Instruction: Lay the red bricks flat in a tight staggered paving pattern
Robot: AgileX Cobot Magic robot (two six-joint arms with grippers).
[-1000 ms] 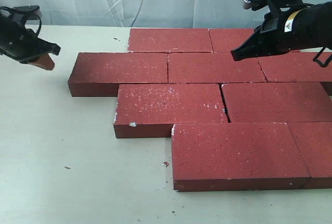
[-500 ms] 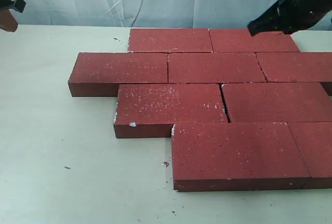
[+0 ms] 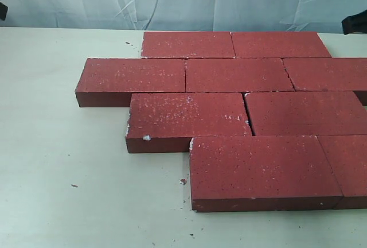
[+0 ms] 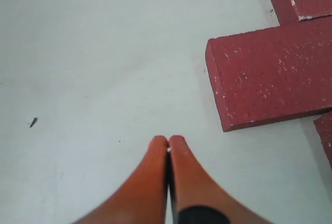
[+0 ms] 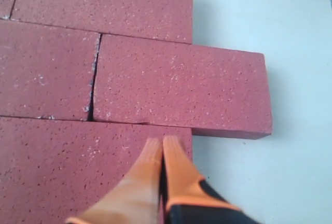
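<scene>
Left tool point(image 4: 168, 145), orange, pressed together and holding nothing, hangs over bare bench point(image 4: 78, 53), apart from the nearest brick end. On my exterior view the bricks point(image 3: 229, 116) fill the middle and right of the bench. I can count nine, lying flat in four staggered rows. The joints are mostly tight, with a thin dark gap between the two in the third row. Right tool point(image 5: 162, 143), also pressed together and empty, hangs above a brick near the right edge of the paving. I judge these bricks heavy, rigid and rough, so not slippery, though the chipped edges may crumble. Lying flat and butted, they offer little to pinch. I would push low on a free end face, or grip an outer brick across its width.
</scene>
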